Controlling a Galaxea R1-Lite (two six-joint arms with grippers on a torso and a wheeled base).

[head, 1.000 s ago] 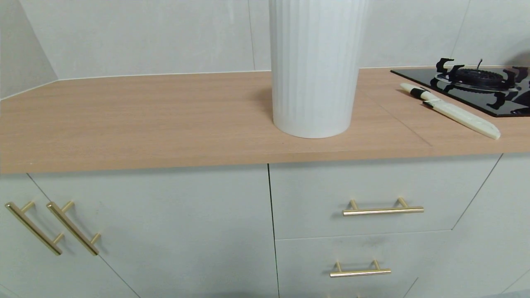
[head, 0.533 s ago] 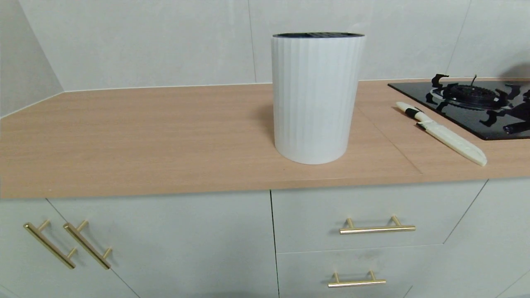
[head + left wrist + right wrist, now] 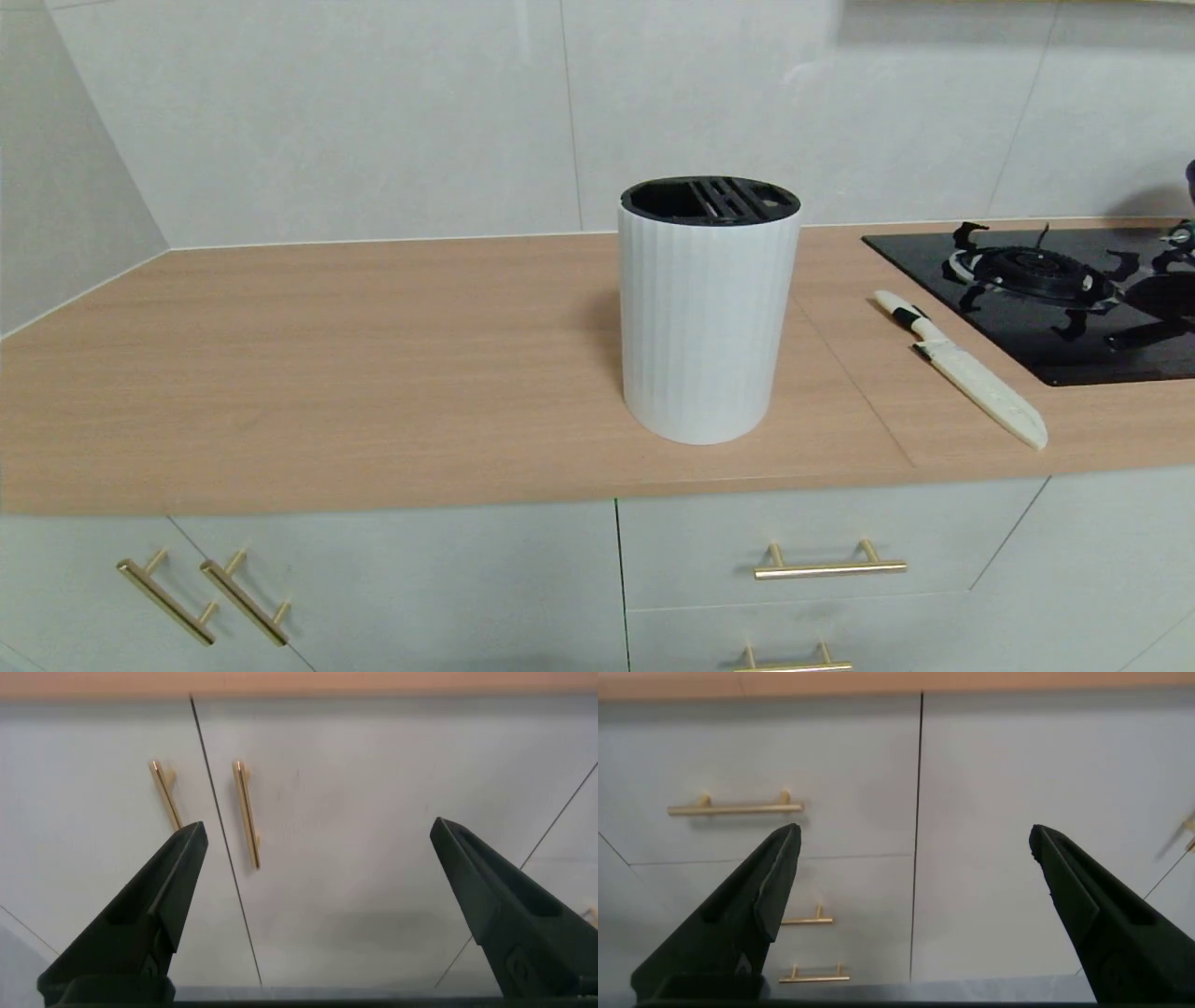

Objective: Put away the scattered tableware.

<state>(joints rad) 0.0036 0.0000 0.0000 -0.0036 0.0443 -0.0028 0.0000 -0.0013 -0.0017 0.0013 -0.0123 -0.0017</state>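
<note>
The left fingers (image 3: 140, 924) stand wide apart with nothing between them. The left wrist view faces pale cupboard doors (image 3: 374, 812) with two upright gold door handles (image 3: 246, 812) on either side of the door seam. The right fingers (image 3: 738, 915) are spread just as wide and are also empty. Beyond them the right wrist view has drawer fronts (image 3: 785, 756) with gold drawer handles (image 3: 735, 807) stacked one below another, left of a vertical seam.

The head view looks over the wooden worktop (image 3: 327, 373) above those fronts. A white ribbed knife holder (image 3: 700, 327) stands upright near the front edge, its black slotted top (image 3: 711, 199) facing up; the slots look dark inside. At about 3 o'clock from the holder, well apart from it, a cream knife (image 3: 962, 369) lies flat on the worktop, handle toward 11 o'clock and blade tip toward 5 o'clock. Just beside the knife, at 2 o'clock from the holder, sits a black hob (image 3: 1027, 345) with a burner grate (image 3: 1036, 275). Grey wall tiles (image 3: 327, 112) run behind the worktop at 12 o'clock.
</note>
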